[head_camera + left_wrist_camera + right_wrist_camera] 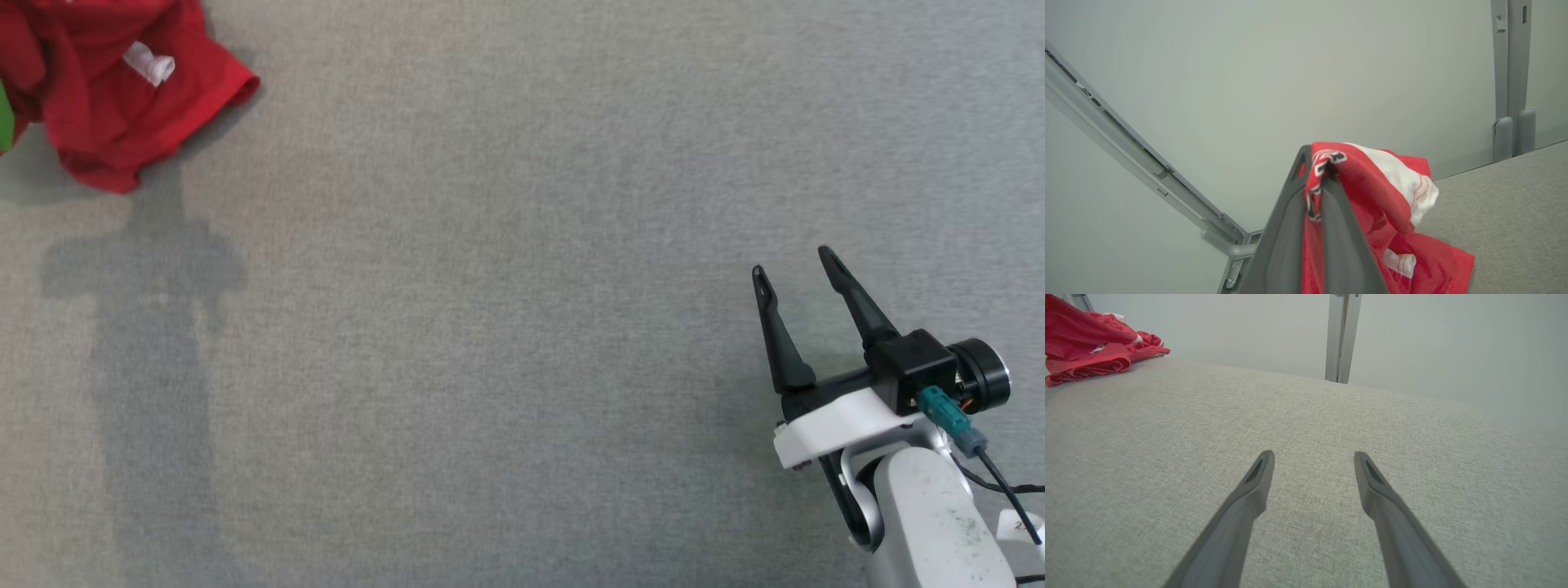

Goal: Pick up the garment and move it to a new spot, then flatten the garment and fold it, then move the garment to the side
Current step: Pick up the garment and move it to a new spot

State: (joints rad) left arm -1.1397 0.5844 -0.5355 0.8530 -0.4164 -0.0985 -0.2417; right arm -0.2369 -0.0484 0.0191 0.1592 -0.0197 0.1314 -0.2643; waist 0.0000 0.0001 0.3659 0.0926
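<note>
The garment (122,98) is a crumpled red shirt with white patches, at the far left corner of the grey table in the head view. In the left wrist view my left gripper (1316,173) is shut on a fold of the garment (1372,196), which hangs from the fingers and trails down onto the table. From the right wrist view the garment (1094,347) lies at the far left. My right gripper (792,265) stands open above the table at the lower right, nothing between its fingers (1257,477).
The grey fabric table (490,327) spreads wide between the garment and my right gripper. A pale wall with grey metal posts (1341,339) (1511,81) stands behind the table edge. A green patch (5,122) shows at the left border.
</note>
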